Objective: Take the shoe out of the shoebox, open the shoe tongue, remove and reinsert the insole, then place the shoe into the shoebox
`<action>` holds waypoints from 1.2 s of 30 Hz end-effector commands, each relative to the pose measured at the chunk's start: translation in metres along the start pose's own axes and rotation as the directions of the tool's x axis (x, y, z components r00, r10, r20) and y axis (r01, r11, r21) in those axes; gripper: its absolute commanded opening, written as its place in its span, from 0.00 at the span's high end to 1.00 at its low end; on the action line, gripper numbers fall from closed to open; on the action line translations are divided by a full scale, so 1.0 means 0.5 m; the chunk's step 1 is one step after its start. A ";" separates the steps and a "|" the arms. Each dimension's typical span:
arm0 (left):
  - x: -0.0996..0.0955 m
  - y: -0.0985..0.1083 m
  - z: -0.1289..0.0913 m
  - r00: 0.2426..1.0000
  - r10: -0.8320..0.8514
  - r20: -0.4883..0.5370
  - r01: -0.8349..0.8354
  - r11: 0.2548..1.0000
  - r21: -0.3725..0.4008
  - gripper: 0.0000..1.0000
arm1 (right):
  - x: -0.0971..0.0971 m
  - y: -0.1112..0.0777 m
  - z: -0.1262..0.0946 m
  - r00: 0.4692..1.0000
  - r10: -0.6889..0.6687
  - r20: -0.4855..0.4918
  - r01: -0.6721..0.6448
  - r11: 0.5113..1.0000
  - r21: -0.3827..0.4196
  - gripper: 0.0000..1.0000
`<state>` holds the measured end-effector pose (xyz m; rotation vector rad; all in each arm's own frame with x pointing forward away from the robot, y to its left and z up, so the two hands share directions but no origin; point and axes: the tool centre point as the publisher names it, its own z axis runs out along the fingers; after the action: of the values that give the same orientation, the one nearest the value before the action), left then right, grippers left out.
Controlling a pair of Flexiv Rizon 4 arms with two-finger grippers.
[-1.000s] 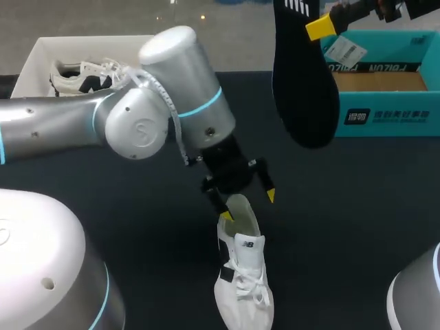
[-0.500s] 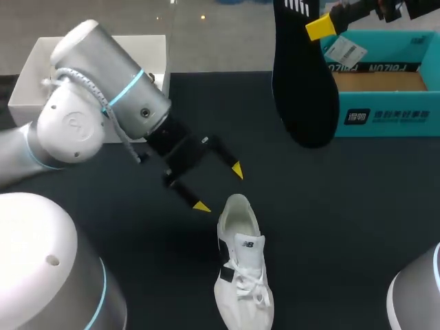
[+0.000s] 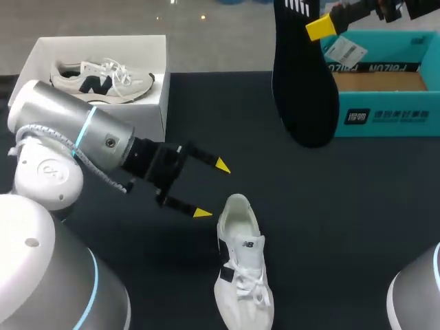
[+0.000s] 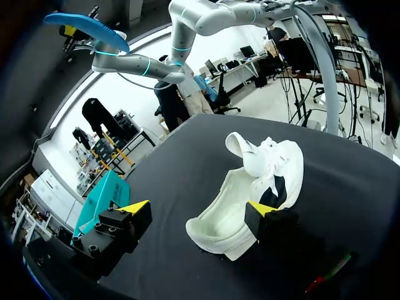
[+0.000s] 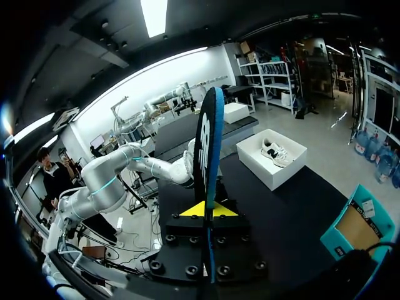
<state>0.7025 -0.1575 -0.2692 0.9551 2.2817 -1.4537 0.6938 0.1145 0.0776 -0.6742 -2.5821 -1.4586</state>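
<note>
Now | left pincer (image 3: 212, 189) gaping, empty, beside shoe (image 3: 242, 275) | right pincer (image 5: 208, 210) clamps insole (image 5: 209, 137), edge-on

A dark table (image 3: 357, 206) is seen across most of the frame. At the upper left, an open white box (image 3: 155, 117) is set at the table's far edge. Inside it a cream sneaker (image 3: 103, 77) is laid on its side, with a dark mark on the upturned flank, white laces loosely spread, and the toe turned toward the right.
</note>
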 end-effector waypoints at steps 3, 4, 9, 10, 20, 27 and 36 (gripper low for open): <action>-0.003 -0.034 -0.022 0.918 0.233 0.321 -0.275 0.957 0.089 0.00 | -0.003 0.005 0.003 1.000 0.001 -0.002 -0.001 1.000 0.005 1.00; -0.008 -0.035 -0.024 0.915 0.249 0.318 -0.295 0.949 0.107 0.00 | -0.003 0.005 0.003 1.000 0.001 -0.002 -0.001 1.000 0.005 1.00; -0.020 -0.034 -0.025 0.859 0.351 0.373 -0.432 0.887 0.160 0.00 | -0.003 0.005 0.003 1.000 0.001 -0.002 -0.001 1.000 0.005 1.00; -0.023 -0.033 -0.023 0.856 0.352 0.379 -0.441 0.879 0.180 0.00 | -0.003 0.005 0.003 1.000 0.001 -0.002 -0.001 1.000 0.005 1.00; -0.060 -0.077 0.009 0.777 0.461 0.430 -0.582 0.785 0.210 0.00 | -0.003 0.005 0.003 1.000 0.001 -0.002 -0.001 1.000 0.005 1.00; -0.092 -0.097 0.032 0.739 0.519 0.429 -0.621 0.772 0.135 0.00 | -0.003 0.005 0.003 1.000 0.001 -0.002 -0.001 1.000 0.005 1.00; -0.125 -0.120 0.044 0.704 0.548 0.452 -0.634 0.772 0.050 0.00 | -0.003 0.005 0.003 1.000 0.001 -0.002 -0.001 1.000 0.005 1.00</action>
<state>0.7093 -0.2129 -0.2037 1.1818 1.3435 -1.4420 0.6935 0.1142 0.0772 -0.6741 -2.5816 -1.4600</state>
